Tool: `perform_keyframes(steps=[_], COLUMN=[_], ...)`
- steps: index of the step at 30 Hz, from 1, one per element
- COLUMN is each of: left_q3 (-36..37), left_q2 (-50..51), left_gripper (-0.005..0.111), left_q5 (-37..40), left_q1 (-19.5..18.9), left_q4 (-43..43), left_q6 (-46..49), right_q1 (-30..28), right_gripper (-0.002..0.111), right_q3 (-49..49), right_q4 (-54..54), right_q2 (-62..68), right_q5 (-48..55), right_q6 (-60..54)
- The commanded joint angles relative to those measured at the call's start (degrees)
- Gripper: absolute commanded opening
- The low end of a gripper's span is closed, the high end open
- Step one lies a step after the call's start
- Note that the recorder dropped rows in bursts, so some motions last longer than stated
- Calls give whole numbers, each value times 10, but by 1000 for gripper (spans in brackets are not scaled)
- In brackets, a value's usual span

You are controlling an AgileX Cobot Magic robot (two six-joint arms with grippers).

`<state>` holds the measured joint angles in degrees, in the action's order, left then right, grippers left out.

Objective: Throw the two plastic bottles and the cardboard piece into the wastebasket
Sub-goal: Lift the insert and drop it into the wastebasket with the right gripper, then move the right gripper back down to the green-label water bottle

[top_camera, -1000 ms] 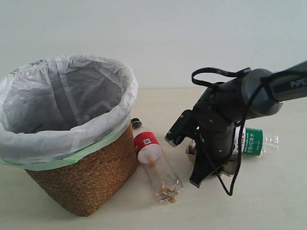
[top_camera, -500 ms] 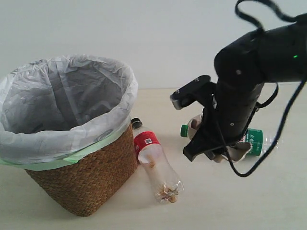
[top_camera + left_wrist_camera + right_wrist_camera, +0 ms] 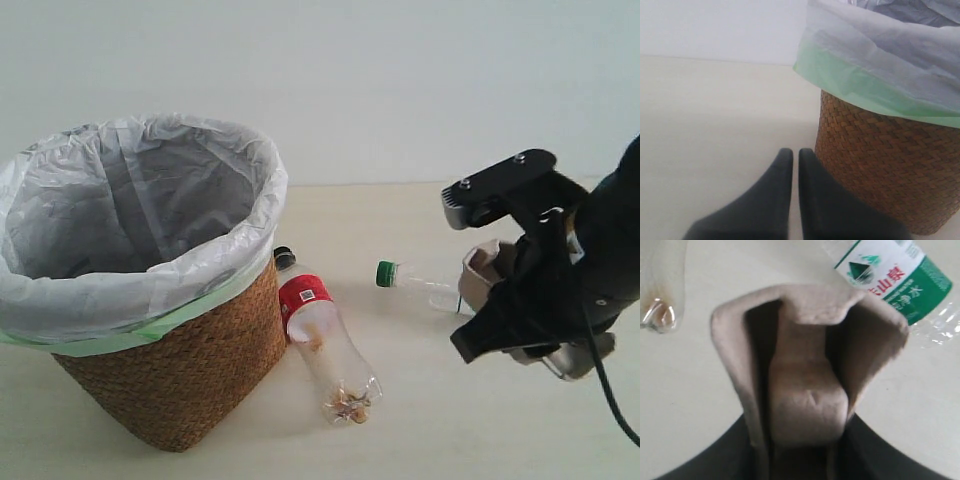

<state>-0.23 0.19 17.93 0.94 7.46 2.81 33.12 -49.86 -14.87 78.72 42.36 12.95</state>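
The wastebasket (image 3: 170,370), woven wicker with a white liner (image 3: 130,200), stands at the left; in the left wrist view the wastebasket (image 3: 880,170) is close beside my left gripper (image 3: 791,156), which is shut and empty. The red-label bottle (image 3: 318,335) lies against the basket, black cap (image 3: 284,254) pointing away. My right gripper (image 3: 800,425) is shut on the cardboard piece (image 3: 807,365), held above the table; the cardboard piece (image 3: 483,268) shows beside the right arm. The green-cap bottle (image 3: 405,277) lies behind it, its label (image 3: 887,275) just beyond the cardboard.
The pale table (image 3: 400,440) runs to a white wall (image 3: 400,80). The right arm's black body (image 3: 570,270) hangs over the table's right side, with a cable (image 3: 610,400) looping below it. The red-label bottle's clear base (image 3: 660,295) shows in the right wrist view.
My right arm has lifted the cardboard piece off the table and swung to the right, uncovering the green cap. The bottles and basket have stayed put.
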Motion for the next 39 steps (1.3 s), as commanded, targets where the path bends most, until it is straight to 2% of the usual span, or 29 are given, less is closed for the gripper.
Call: perform_keyframes(steps=[1, 8, 12, 16, 19, 20, 22, 25, 26, 28, 30, 33, 36, 39], left_q3=[2, 2, 2, 2, 2, 2, 2, 2, 2, 2, 2, 2, 2, 2], left_q2=[-2, -2, -2, -2, -2, -2, -2, -2, -2, -2, -2, -2, -2, -2], left_gripper=[4, 4, 4, 4, 4, 4, 4, 4, 4, 4, 4, 4, 4, 4], left_q5=[-2, -2, -2, -2, -2, -2, -2, -2, -2, -2, -2, -2, -2, -2], left_q1=[0, 0, 0, 0, 0, 0, 0, 0, 0, 0, 0, 0, 0, 0], left_q4=[-2, -2, -2, -2, -2, -2, -2, -2, -2, -2, -2, -2, -2, -2], left_q6=[-3, -3, -3, -3, -3, -3, -3, -3, -3, -3, -3, -3, -3, -3], right_q1=[-50, -163, -189, -155, -89, -52, 1, 52, 58, 59, 59, 57, 57, 57], right_gripper=[5, 5, 5, 5, 6, 7, 20, 61, 76, 86, 83, 69, 54, 51], right_q3=[2, 2, 2, -55, -177, -251, -350, -523, -571, -639, -676, -687, -687, -684], right_q4=[-22, -20, 8, 66, 154, 217, 305, 331, 317, 276, 227, 166, 117, 55], right_q2=[-16, -15, -14, -12, 8, 23, 48, 110, 139, 176, 203, 219, 223, 223], right_q5=[23, 20, -28, -42, -2, 21, 36, 85, 113, 175, 228, 276, 276, 276], right_q6=[11, 4, 16, -9, -41, -74, -111, -84, -32, 8, 29, 36, 28, 16])
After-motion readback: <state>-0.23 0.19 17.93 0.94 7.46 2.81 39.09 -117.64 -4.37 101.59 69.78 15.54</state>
